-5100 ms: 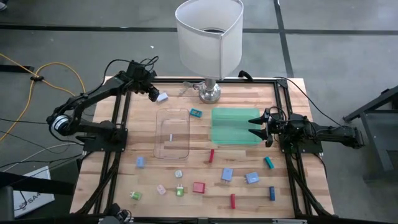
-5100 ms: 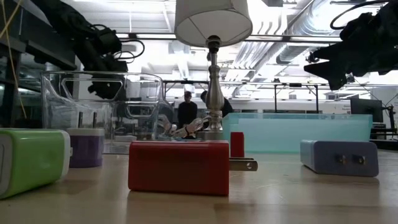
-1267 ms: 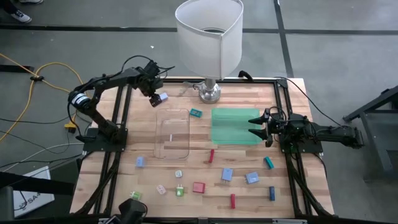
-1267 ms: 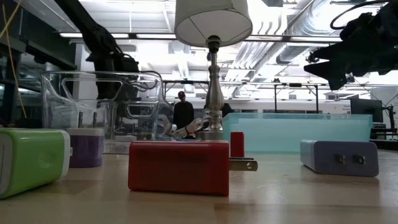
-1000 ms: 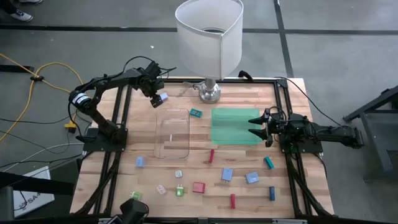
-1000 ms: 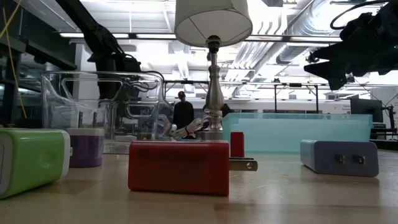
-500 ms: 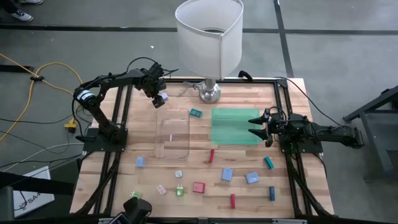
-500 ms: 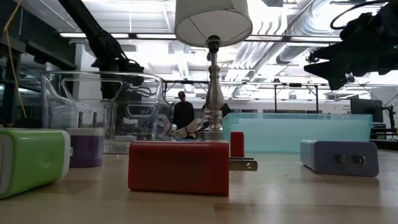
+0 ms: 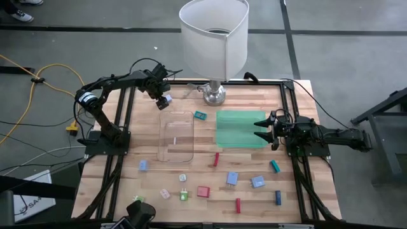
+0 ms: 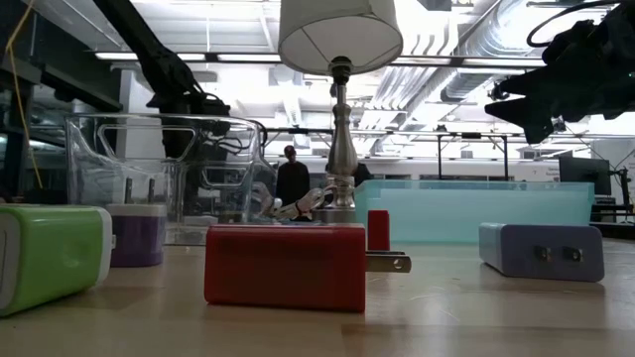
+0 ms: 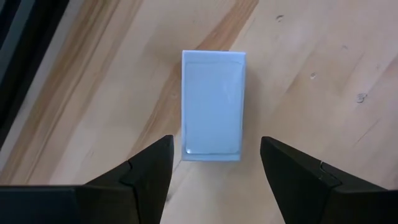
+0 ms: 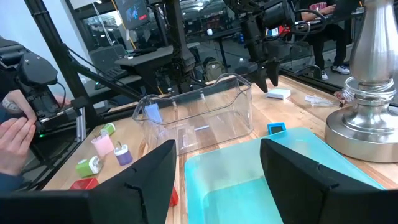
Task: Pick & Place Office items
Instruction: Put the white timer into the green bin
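Mostly bare clear tray, green tray bare

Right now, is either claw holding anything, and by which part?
Nothing is held. The left claw is open above the pale blue charger block, not touching it; the right claw is open and empty.

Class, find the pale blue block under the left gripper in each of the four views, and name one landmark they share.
High view: pale blue block, far-left corner, beyond the clear tray.
Low view: not discernible.
Left wrist view: block centred, on wood, between the open left gripper fingers.
Right wrist view: block beyond the tray.
Shared landmark: the clear tray, except in the left wrist view.
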Robot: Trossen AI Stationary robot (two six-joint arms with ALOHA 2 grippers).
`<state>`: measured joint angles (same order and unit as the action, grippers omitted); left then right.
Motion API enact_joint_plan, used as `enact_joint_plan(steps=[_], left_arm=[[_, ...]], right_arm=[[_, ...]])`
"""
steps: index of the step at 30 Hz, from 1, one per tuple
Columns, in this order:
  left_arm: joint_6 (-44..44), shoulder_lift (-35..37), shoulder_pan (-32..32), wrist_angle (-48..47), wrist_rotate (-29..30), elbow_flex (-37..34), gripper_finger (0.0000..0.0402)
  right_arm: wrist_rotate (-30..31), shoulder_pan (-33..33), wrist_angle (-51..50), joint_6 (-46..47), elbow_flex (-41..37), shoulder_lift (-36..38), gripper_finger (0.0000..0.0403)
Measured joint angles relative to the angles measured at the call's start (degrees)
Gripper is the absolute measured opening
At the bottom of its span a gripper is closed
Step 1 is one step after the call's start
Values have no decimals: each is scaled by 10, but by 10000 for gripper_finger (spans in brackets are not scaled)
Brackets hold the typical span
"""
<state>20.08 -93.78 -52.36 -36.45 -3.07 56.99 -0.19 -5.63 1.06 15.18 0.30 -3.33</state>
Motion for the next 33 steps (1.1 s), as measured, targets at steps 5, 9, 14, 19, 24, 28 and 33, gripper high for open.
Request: enact_joint_plan(steps=[5,9,14,19,24,28,33], left_arm=[[0,-1,0,7,2,0,234],[-3,-18,-2,11,2,0,234],[-10,-39,-4,13,0,4,234],[-10,-39,-4,16,1,7,234],[-13,-39,-4,16,2,7,234],[-18,-39,-4,13,2,7,233],[-21,-39,-4,11,2,7,201]], right_arm=[[0,0,0,0,0,0,221],[0,0,0,0,0,0,221],[0,0,0,0,0,0,221],[0,0,0,0,0,0,221],[0,0,0,0,0,0,221],[0,0,0,0,0,0,221],[0,0,0,0,0,0,221]])
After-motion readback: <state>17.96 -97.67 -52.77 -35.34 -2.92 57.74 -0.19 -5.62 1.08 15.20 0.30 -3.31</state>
